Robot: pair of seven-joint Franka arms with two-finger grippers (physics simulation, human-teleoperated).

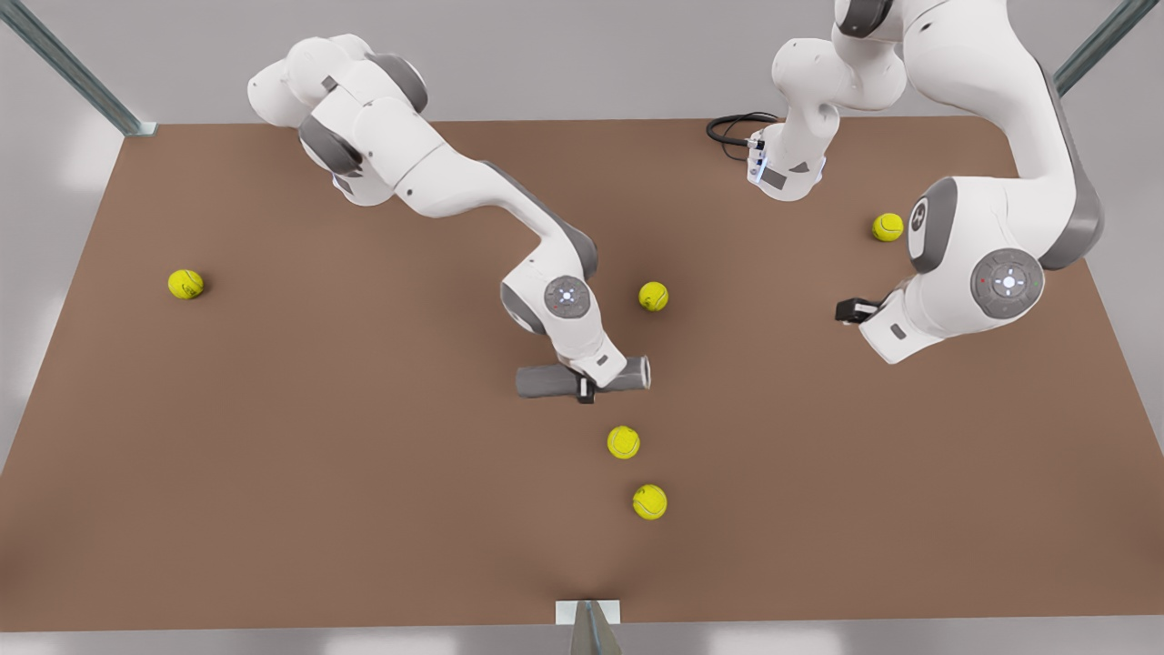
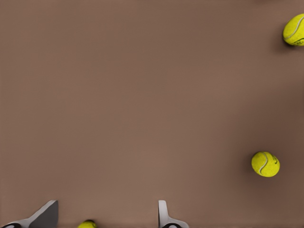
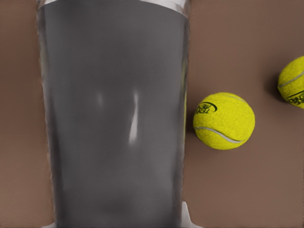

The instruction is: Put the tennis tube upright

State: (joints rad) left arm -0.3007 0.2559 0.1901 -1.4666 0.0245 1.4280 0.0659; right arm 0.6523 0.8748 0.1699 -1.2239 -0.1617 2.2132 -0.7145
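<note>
Brown table (image 1: 273,437) | right end effector (image 1: 587,389) grips raised tennis tube (image 1: 546,381) | left end effector (image 2: 108,216) spread, idle

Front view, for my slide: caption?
Right claw holds the raised tennis tube; left claw waits.
</note>
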